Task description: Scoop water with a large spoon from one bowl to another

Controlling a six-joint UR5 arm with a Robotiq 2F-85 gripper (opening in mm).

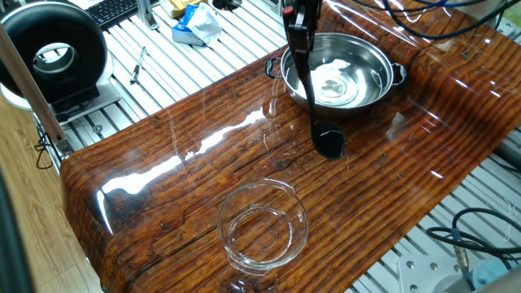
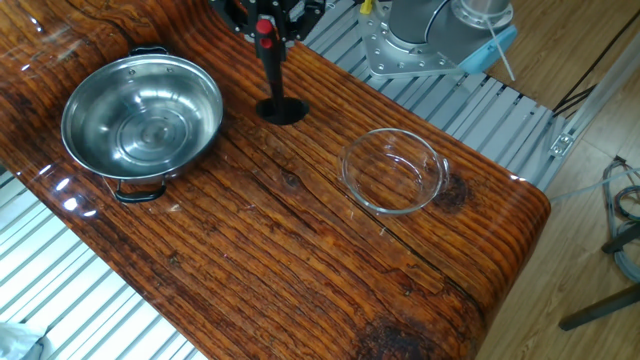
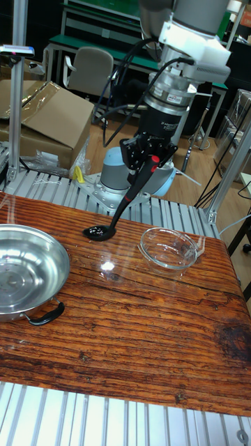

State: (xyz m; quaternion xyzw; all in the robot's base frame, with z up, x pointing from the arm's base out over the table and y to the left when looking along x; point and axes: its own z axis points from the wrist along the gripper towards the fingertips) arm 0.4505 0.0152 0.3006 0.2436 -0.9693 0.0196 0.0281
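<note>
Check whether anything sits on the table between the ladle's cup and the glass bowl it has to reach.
Nothing visible does. The ladle, held in the gripper, hangs with its cup over bare wood between the steel bowl and the glass bowl; only the tabletop lies between.

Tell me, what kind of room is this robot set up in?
Most likely a robotics lab or workshop: the table stands on slotted aluminium framing, with cardboard boxes, an office chair and metal shelving behind the gripper.
</note>
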